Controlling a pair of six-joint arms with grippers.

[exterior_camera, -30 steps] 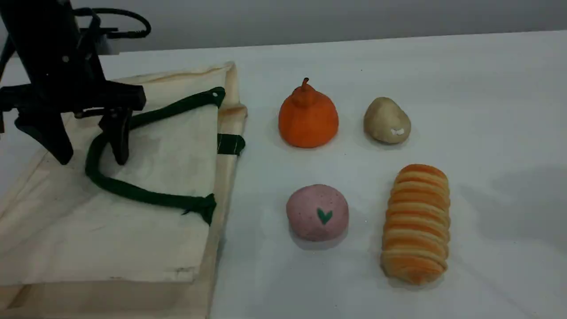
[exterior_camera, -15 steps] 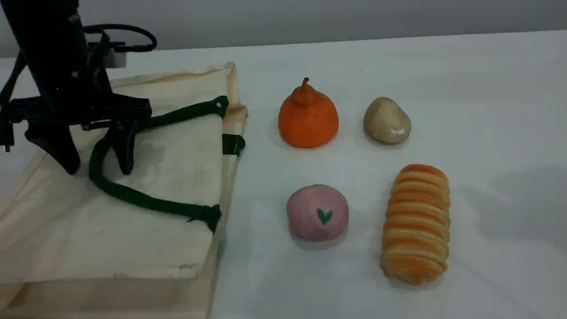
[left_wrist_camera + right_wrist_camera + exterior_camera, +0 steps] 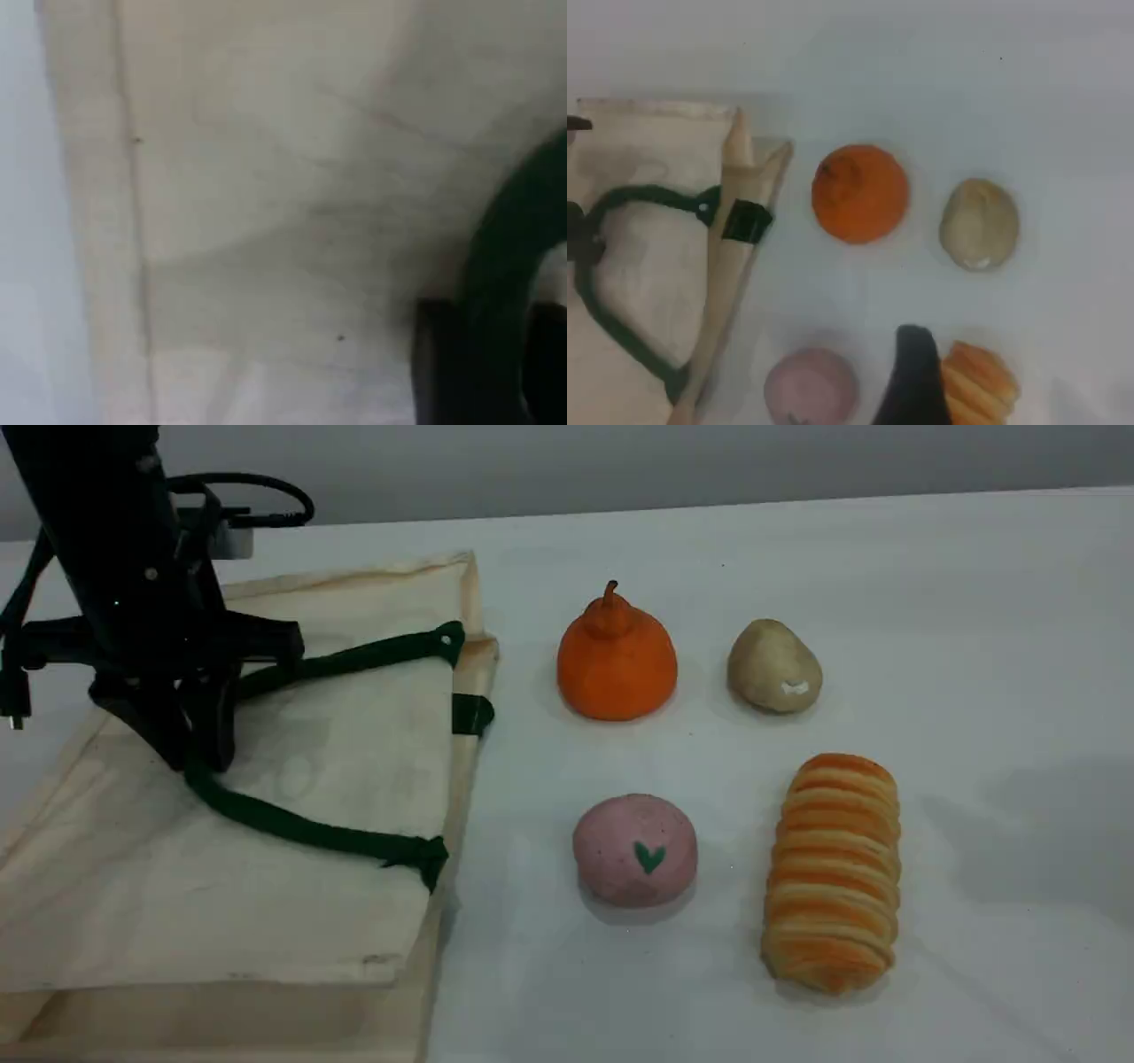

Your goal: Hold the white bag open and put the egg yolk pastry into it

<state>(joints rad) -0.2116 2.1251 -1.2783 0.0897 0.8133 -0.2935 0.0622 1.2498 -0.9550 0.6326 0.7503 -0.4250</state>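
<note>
The white bag lies flat on the left of the table, its mouth toward the middle. Its dark green handle loops over the canvas. My left gripper stands upright over the far bend of that loop, shut on the handle. The left wrist view is blurred: canvas, a piece of green handle and a dark fingertip. The egg yolk pastry, a tan lump with a white mark, sits at the back right, untouched. In the right wrist view it lies below; one dark fingertip shows, with nothing held.
An orange pear-shaped piece stands just left of the pastry. A pink dome with a green heart and a striped bread roll lie in front of them. The right arm is out of the scene view.
My left gripper came down over the green handle and its wide-open fingers closed on it. The handle loop and bag rim shifted slightly. The pastries have not moved.
</note>
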